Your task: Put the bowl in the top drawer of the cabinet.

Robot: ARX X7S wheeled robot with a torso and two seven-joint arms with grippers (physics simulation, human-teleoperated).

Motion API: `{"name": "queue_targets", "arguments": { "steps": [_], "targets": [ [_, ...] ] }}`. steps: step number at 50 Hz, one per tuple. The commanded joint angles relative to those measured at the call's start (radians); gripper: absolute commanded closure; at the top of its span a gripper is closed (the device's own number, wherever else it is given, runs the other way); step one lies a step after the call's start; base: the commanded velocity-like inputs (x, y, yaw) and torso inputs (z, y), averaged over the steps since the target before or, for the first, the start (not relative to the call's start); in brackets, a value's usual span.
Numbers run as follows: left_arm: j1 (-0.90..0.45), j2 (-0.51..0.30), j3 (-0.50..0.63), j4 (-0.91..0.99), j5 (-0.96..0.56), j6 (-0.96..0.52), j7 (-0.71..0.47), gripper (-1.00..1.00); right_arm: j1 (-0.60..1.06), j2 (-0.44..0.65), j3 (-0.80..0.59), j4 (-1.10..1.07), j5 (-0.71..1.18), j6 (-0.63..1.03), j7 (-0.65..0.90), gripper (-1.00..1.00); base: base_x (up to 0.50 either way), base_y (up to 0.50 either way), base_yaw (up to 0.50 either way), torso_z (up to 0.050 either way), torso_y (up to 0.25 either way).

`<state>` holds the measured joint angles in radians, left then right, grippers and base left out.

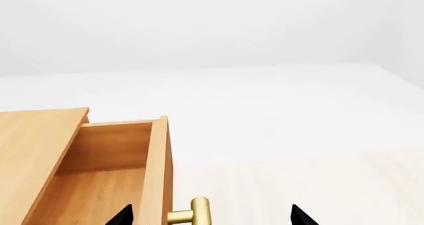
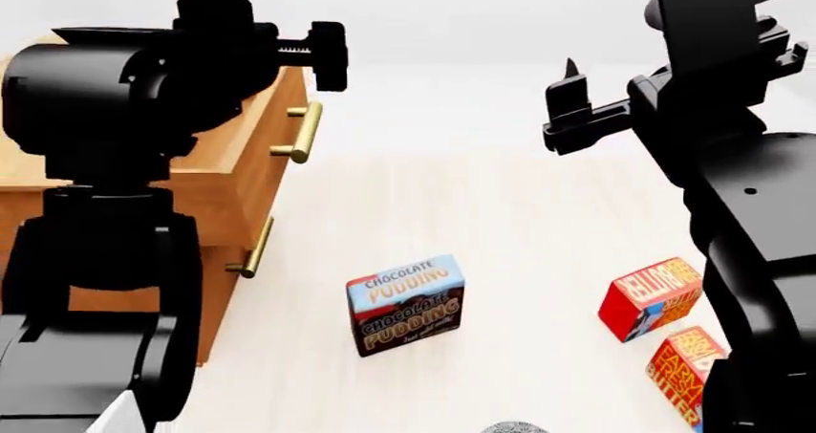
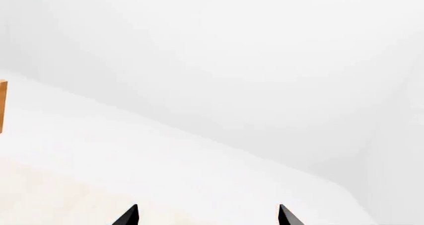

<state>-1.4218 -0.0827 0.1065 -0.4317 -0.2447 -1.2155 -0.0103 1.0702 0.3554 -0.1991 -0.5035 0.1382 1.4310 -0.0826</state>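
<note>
Nearest my head camera, at the very bottom edge of the view, I see a sliver of the bowl, only its speckled grey rim showing, lying on the pale bench just nearer than the chocolate pudding box. That pudding box stands upright, well apart from the cabinet. Farther from the cabinet than the pudding box lie two red and orange boxes, one tilted beside the other.

The cabinet has its top drawer pulled out, so my left wrist camera looks into the bare wooden inside of it. The drawer's brass handle sits between the two dark fingertips of my left gripper, whose fingers are spread apart and not touching it. The lower drawer's handle shows below on the cabinet front.

Beyond the pudding box, my right gripper hangs above the bench with its fingertips spread wide and nothing between them, facing the white wall.
</note>
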Motion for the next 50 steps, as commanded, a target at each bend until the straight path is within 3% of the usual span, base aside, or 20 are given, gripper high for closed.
{"name": "queue_targets", "arguments": {
  "steps": [1,39,50],
  "targets": [
    [-0.047,0.011,0.018,-0.186,0.012,0.075,-0.004,-1.00,-0.035,0.013,-0.021,0.023,-0.002,-0.034,0.004,-1.00,0.00,0.00,0.00,0.000,0.000],
    [-0.150,0.029,0.051,-0.586,0.030,0.264,-0.019,-1.00,-0.097,0.050,-0.045,0.079,-0.015,-0.128,0.019,-1.00,0.00,0.00,0.00,0.000,0.000],
    [-0.231,0.041,0.031,-0.867,0.027,0.419,-0.024,-1.00,-0.140,0.071,-0.033,0.102,-0.019,-0.166,0.022,-1.00,0.00,0.00,0.00,0.000,0.000]
  ]
}}
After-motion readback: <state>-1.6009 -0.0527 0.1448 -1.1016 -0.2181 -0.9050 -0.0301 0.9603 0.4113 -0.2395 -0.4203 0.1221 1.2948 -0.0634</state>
